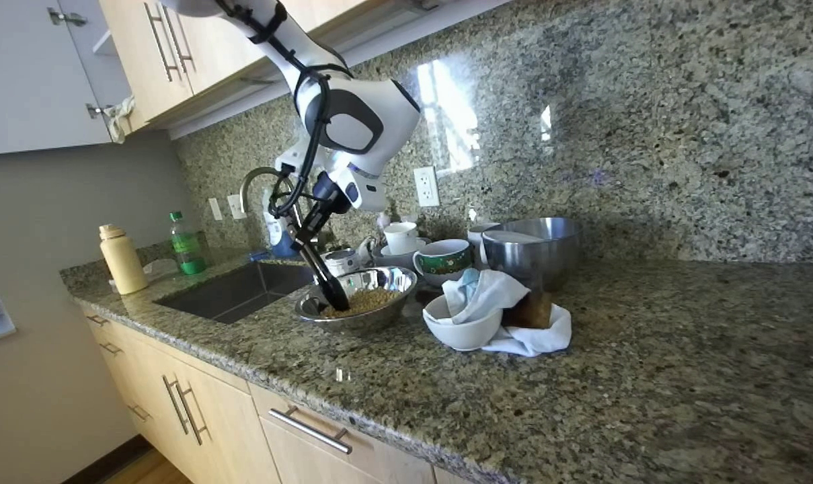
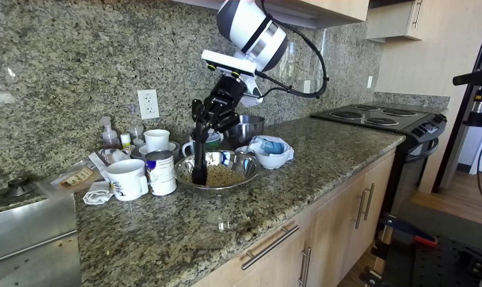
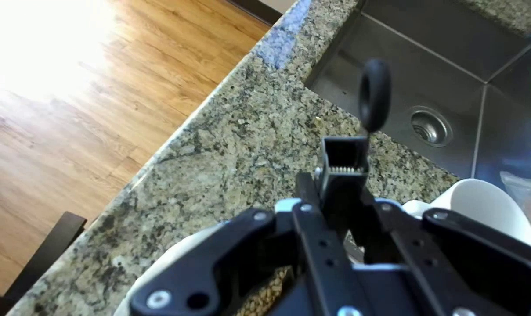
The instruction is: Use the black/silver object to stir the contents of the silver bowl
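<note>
One utensil is gripped in hand, tip in silver bowl. Contents may be spilled if bowl's shoved w/ too-wide sweep.

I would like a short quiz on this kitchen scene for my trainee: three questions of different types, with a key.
1. What does the tool hold? (A) a mug (B) the black/silver utensil (C) a bottle
2. True or false: the utensil's lower end is in the white bowl.
3. Fill in: the contents of the silver bowl are ____ in colour.
Key: 1. B. 2. False (silver bowl). 3. Tan.
</note>
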Controlling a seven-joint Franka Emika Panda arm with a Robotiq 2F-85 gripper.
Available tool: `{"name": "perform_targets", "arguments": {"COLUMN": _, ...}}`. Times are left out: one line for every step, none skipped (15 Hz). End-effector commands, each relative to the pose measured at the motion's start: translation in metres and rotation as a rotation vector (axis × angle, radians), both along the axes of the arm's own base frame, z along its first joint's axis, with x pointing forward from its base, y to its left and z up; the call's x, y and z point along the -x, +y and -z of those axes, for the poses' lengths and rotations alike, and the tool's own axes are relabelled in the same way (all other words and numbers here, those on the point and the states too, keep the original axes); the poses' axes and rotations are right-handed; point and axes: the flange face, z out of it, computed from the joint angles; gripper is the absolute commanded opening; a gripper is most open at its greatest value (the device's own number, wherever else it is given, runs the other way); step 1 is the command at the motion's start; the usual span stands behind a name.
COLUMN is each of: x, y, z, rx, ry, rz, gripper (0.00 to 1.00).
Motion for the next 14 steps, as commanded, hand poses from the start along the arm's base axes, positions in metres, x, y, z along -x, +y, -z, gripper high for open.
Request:
{"name": "perform_targets", "arguments": {"x": 0.007, "y": -0.005, "z": 0.004, "rx": 0.004, "ry": 0.095, "rz": 0.015, "gripper": 0.05}}
{"name": "perform_targets", "arguments": {"x": 0.008, "y": -0.007, "z": 0.004, "rx": 0.010, "ry": 0.109, "rz": 0.020, "gripper": 0.05}}
{"name": "perform_targets", "arguments": {"x": 0.009, "y": -0.010, "z": 0.005, "rx": 0.024, "ry": 0.132, "rz": 0.031, "gripper": 0.05}}
{"name": "perform_targets", "arguments": {"x": 0.010, "y": -0.013, "z": 0.005, "rx": 0.035, "ry": 0.149, "rz": 0.043, "gripper": 0.05}}
{"name": "perform_targets", "arguments": {"x": 0.010, "y": -0.015, "z": 0.004, "rx": 0.045, "ry": 0.161, "rz": 0.054, "gripper": 0.05}}
{"name": "perform_targets", "arguments": {"x": 0.011, "y": -0.019, "z": 0.003, "rx": 0.064, "ry": 0.173, "rz": 0.069, "gripper": 0.05}}
{"name": "perform_targets", "arguments": {"x": 0.012, "y": -0.023, "z": 0.001, "rx": 0.082, "ry": 0.184, "rz": 0.082, "gripper": 0.05}}
{"name": "perform_targets", "arguments": {"x": 0.013, "y": -0.027, "z": 0.000, "rx": 0.102, "ry": 0.198, "rz": 0.097, "gripper": 0.05}}
{"name": "perform_targets", "arguments": {"x": 0.013, "y": -0.033, "z": -0.002, "rx": 0.128, "ry": 0.209, "rz": 0.117, "gripper": 0.05}}
{"name": "perform_targets", "arguments": {"x": 0.013, "y": -0.037, "z": -0.003, "rx": 0.153, "ry": 0.219, "rz": 0.135, "gripper": 0.05}}
{"name": "perform_targets", "arguments": {"x": 0.013, "y": -0.042, "z": -0.004, "rx": 0.179, "ry": 0.221, "rz": 0.153, "gripper": 0.05}}
{"name": "perform_targets", "arguments": {"x": 0.013, "y": -0.045, "z": -0.005, "rx": 0.201, "ry": 0.223, "rz": 0.167, "gripper": 0.05}}
{"name": "perform_targets", "arguments": {"x": 0.011, "y": -0.046, "z": -0.006, "rx": 0.222, "ry": 0.210, "rz": 0.179, "gripper": 0.05}}
{"name": "perform_targets", "arguments": {"x": 0.009, "y": -0.047, "z": -0.007, "rx": 0.248, "ry": 0.189, "rz": 0.196, "gripper": 0.05}}
